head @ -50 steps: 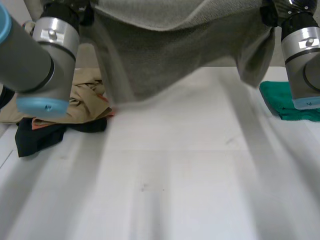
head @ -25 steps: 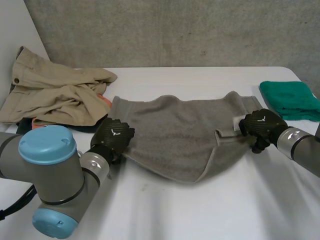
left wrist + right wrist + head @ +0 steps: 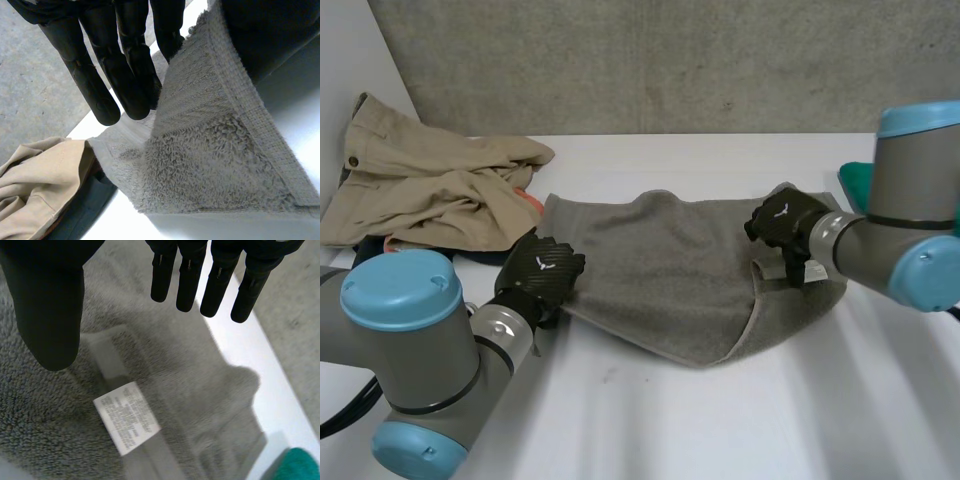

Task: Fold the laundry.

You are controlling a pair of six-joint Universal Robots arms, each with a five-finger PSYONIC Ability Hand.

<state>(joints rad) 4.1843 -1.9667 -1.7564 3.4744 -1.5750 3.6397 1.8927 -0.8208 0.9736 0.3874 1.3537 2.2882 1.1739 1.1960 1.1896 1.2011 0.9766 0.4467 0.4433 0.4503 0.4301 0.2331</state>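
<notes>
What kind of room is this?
Probably a robot test lab, not a home. Robot arms work at a plain white table in front of a bare concrete wall. A grey towel and a heap of clothes wait for folding.

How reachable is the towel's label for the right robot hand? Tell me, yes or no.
Probably yes. The right robot hand hangs open just above the label, which lies face up on the towel. Nothing covers it or sits between it and the hand.
</notes>
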